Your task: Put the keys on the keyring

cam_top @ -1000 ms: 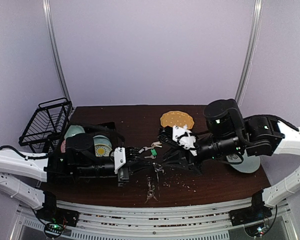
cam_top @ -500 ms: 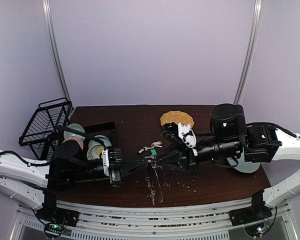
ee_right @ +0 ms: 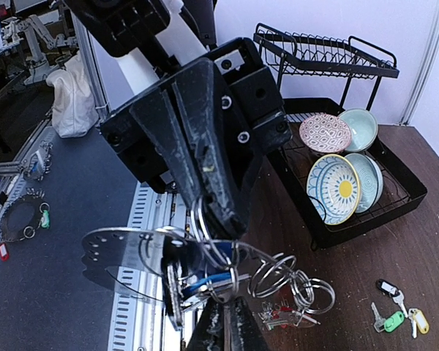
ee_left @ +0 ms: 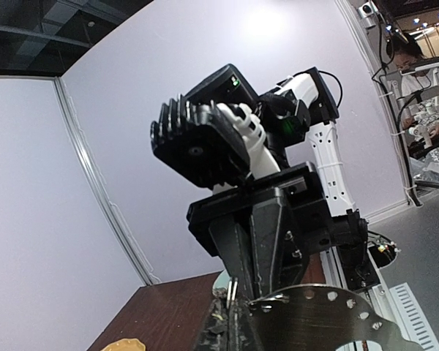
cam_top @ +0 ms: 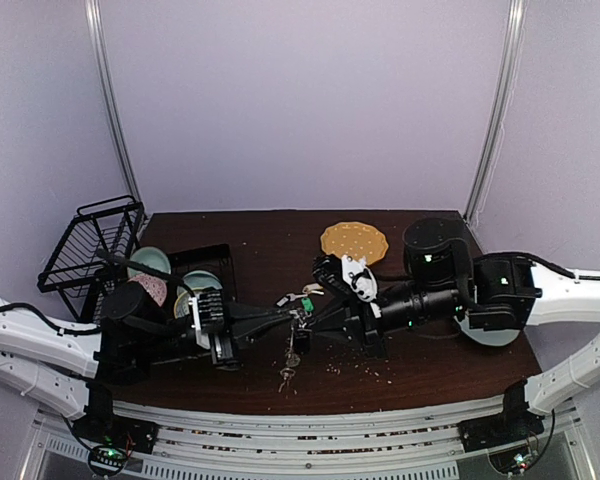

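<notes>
Clenched on the thin wire of the keyring (ee_right: 197, 221): the left gripper (cam_top: 288, 317) fingers (ee_right: 218, 208), reaching in from 9 o'clock in the top view. Meeting them tip to tip from 3 o'clock: the right gripper (cam_top: 310, 318), its own fingers (ee_right: 238, 333) drawn together, though impossible to tell whether on a key's small ring or on nothing.

Held up off the table (cam_top: 430, 360) near its centre, that keyring shows as grey loops curling round the left fingertips, with smaller split rings (ee_right: 278, 280) coiled at 4 o'clock of them.

Dangling toward 6 o'clock from the meeting point: a bunch of keys (cam_top: 289, 366), apparently threaded already, with a blue tag (ee_right: 205, 281) and a red tag (ee_right: 278, 318) among them.

Lying loose on the wood just at 12 o'clock of the fingertips: three more, with black tag (ee_right: 384, 287), green tag (ee_right: 393, 320) and cream tag (ee_right: 418, 320), close together, long axes roughly 9-to-3.

Judged about equally near to both arms. With the left tied up holding the ring, probably better fetched by the right, by a short reach toward 12 o'clock.
</notes>
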You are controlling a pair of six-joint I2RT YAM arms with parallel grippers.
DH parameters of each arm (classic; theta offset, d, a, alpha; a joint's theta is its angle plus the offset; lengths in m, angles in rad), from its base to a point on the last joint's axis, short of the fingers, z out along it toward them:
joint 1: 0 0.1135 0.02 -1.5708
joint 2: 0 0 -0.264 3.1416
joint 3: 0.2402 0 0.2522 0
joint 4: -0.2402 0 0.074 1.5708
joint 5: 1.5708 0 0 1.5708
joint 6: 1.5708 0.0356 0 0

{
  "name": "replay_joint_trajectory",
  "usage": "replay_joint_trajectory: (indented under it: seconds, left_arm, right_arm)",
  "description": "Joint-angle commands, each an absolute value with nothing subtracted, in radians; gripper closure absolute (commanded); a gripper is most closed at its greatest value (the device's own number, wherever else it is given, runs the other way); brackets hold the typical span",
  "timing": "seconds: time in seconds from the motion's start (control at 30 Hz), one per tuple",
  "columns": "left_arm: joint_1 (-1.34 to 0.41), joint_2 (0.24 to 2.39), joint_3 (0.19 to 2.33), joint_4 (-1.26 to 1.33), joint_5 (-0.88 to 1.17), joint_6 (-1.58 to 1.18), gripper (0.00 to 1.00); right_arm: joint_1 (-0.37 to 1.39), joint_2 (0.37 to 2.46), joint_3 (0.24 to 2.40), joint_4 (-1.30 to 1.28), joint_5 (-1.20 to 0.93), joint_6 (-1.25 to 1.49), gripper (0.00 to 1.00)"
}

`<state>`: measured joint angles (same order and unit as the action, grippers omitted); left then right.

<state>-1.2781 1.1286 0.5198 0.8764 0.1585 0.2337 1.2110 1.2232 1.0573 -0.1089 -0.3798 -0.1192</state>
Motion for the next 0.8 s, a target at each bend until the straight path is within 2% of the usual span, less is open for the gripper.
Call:
replay_joint_trajectory:
  seconds: [0.0,0.23,0.4,0.5,0.57,0.77]
  left_arm:
    - [-1.282,1.133,0.509,1.026,0.150,0.225,1.00]
    - [-1.282,1.121,0.488,1.036,0.141,0.210,1.00]
    - [-1.282,1.126,0.495,1.035,0.143,0.210,1.00]
    - [-1.282,1.125,0.497,1.029,0.142,0.209,1.00]
    - [-1.282,1.123,0.502,1.020,0.141,0.210,1.00]
    - [-1.282,1.123,0.506,1.001,0.135,0.217,1.00]
  right_arm:
    - [1.209,1.216,1.052,-0.077,-0.405,-0.091,0.92]
    - [1.155,1.088,1.041,-0.102,-0.423,-0.129,0.77]
    - [1.161,1.172,1.109,-0.053,-0.451,-0.108,0.76]
    - [1.175,1.217,1.129,-0.046,-0.466,-0.134,0.70]
    - [1.178,1.236,1.143,-0.045,-0.485,-0.142,0.70]
    - [1.180,1.242,1.148,-0.023,-0.517,-0.130,0.80]
